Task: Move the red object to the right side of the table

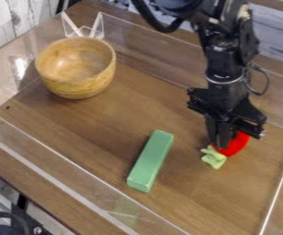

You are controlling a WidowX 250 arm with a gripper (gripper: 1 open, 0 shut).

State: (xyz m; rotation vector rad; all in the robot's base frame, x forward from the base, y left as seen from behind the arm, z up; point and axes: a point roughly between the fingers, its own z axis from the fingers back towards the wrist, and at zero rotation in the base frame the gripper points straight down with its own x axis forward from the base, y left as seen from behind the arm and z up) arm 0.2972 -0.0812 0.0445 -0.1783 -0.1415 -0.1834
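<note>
The red object point(233, 145) is a small strawberry-like toy with a light green stem point(213, 159). It lies at the right part of the dark wooden table point(95, 128), near the right acrylic wall. My gripper point(225, 139) points straight down onto it, black fingers shut on the red body, with the stem sticking out toward the front left. Whether the toy touches the tabletop I cannot tell.
A long green block point(151, 160) lies just left of the toy, toward the front. A wooden bowl point(75, 66) stands at the back left. Low clear acrylic walls point(58, 188) edge the tabletop. The black arm point(228, 50) rises from the gripper toward the back.
</note>
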